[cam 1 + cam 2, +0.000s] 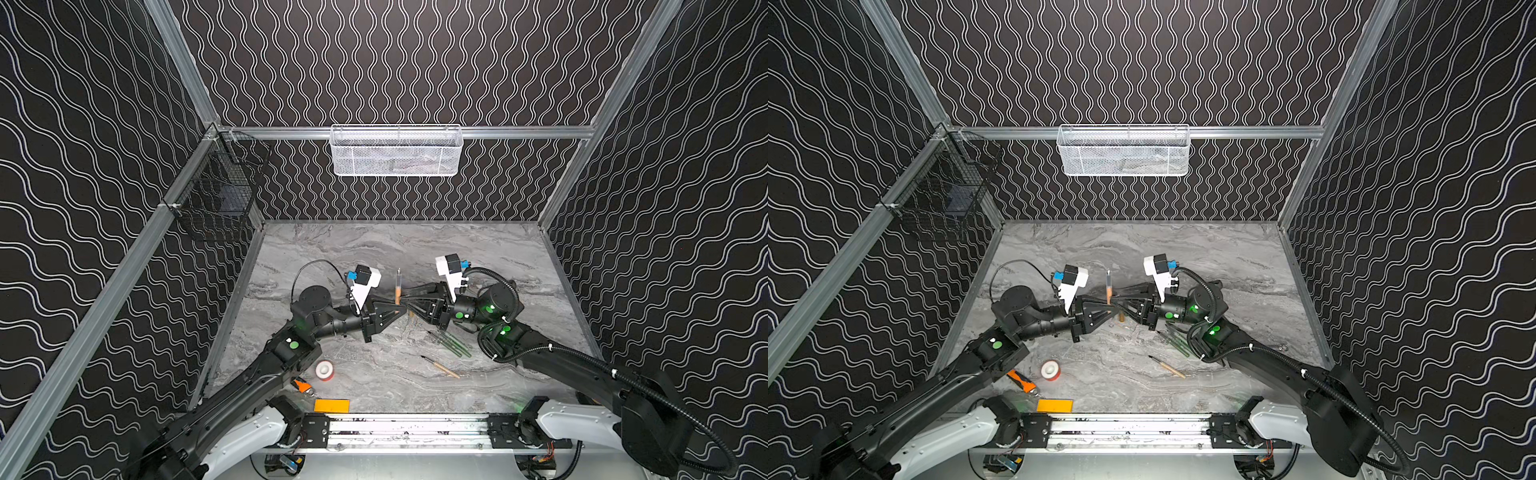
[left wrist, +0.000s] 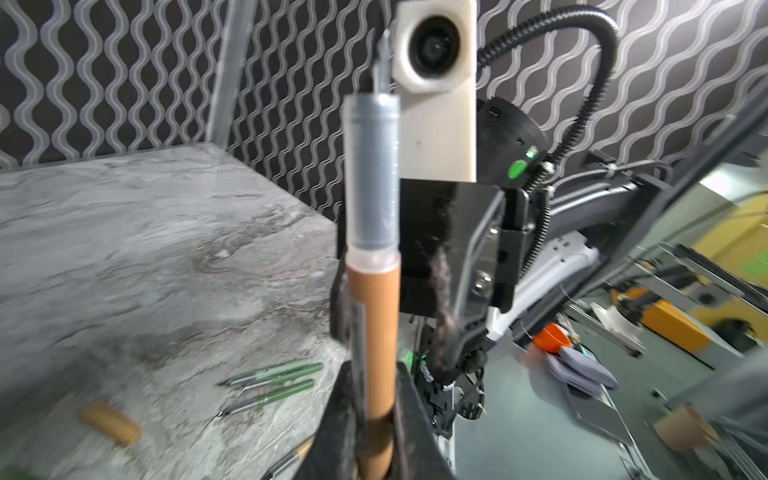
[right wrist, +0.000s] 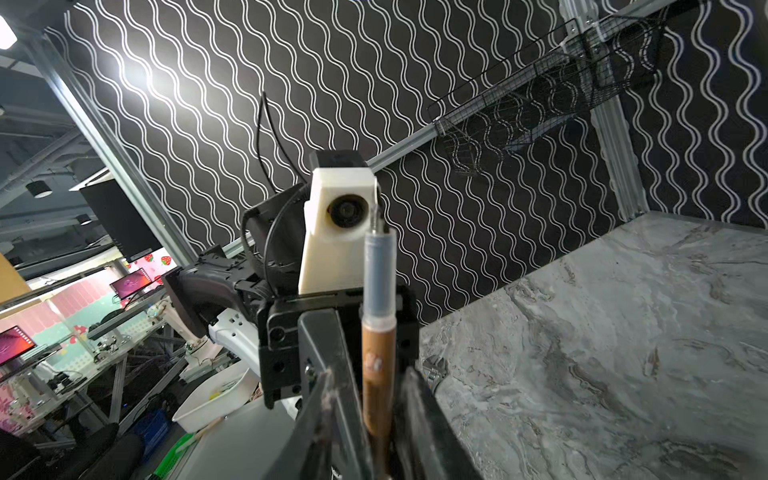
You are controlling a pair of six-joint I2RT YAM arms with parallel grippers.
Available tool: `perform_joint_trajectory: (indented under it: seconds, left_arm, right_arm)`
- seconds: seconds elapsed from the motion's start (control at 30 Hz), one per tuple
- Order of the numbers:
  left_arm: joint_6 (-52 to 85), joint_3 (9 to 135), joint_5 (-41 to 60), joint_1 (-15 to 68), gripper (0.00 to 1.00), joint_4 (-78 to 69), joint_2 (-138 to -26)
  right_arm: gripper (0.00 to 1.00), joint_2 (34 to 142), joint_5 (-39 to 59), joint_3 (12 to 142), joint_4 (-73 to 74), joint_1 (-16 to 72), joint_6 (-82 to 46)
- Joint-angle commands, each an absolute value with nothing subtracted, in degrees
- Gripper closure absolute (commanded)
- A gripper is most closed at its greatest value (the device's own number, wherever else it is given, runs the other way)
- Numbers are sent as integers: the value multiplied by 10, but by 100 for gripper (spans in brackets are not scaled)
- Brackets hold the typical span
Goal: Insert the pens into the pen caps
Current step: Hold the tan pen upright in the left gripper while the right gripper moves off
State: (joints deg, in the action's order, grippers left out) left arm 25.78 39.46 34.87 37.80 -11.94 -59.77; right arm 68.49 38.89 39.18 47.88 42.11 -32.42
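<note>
My left end effector (image 1: 402,311) is clenched on a tan pen (image 1: 398,291) held upright, with a matte barrel, clear grey neck and metal tip. The right end effector (image 1: 408,301) flanks it, released. To the right of that pen lie slim green pens (image 1: 453,345) and, closer to it, a stubby tan cap (image 2: 109,422) — all on a grey marbled tabletop (image 1: 374,249) with wave-patterned walls (image 1: 395,62) behind.
</note>
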Motion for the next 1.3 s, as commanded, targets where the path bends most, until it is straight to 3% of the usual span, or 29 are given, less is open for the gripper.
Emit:
perform_joint_trajectory:
  seconds: [0.0, 0.07, 0.2, 0.4, 0.6, 0.83, 1.27]
  left_arm:
    - [203, 432, 227, 373, 100, 58, -581]
    - [177, 463, 163, 365, 100, 164, -578]
    - [128, 505, 120, 348, 100, 304, -569]
    - [116, 487, 135, 342, 100, 343, -516]
    - [109, 484, 151, 342, 100, 367, -475]
    - [107, 473, 148, 342, 100, 361, -417]
    - [97, 474, 169, 343, 100, 358, -411]
  right_arm:
    - [55, 668, 331, 407, 385, 422, -282]
    - [50, 664, 291, 420, 315, 422, -264]
    - [48, 694, 174, 471, 140, 421, -238]
    - [47, 823, 17, 599, -99, 420, -221]
    - [48, 982, -78, 716, -256, 419, -202]
    - [49, 1108, -119, 786, -313, 419, -196]
    - [55, 1181, -120, 832, -325, 420, -196]
